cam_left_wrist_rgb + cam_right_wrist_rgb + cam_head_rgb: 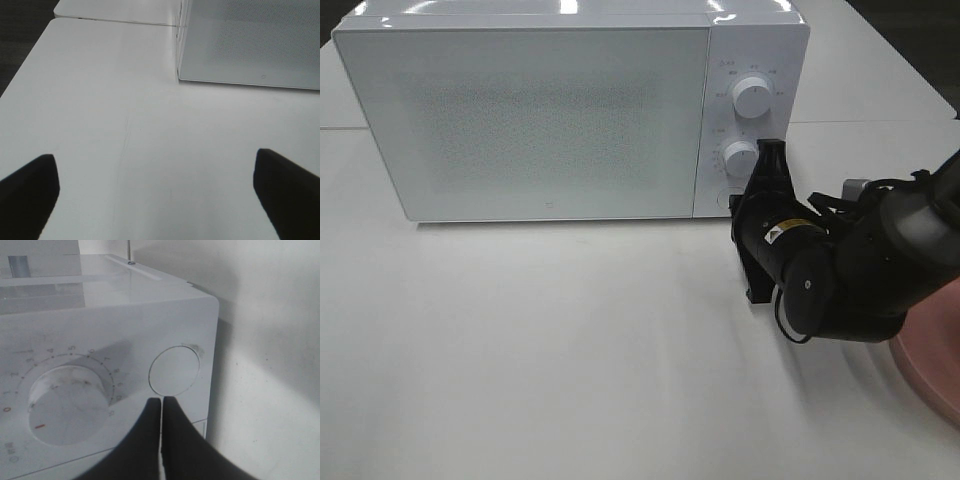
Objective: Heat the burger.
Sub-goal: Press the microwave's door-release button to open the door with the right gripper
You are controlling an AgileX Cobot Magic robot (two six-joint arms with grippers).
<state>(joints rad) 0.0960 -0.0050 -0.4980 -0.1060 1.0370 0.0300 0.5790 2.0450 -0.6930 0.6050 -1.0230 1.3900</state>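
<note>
**Door release not yet pressed**

Opening step in hand: microwave point(550, 110) shut, right jaws closed on nothing, tips just beside the round button point(175, 371) at the microwave's lower right corner. Left jaws wide open, empty, over the tabletop point(125, 125) near the microwave's left end. Burger not in view; only the pink dish point(935, 365) edge, off the microwave's front right. Next move: straight, centred push on the button.

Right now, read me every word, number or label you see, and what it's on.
"0", "4", "5", "6", "7": scale around the lower white round knob of the white box-shaped microwave oven.
Other scale numbers: blurred.
Marks around the upper white round knob: too small.
Small sticker on the black right arm: too small.
</note>
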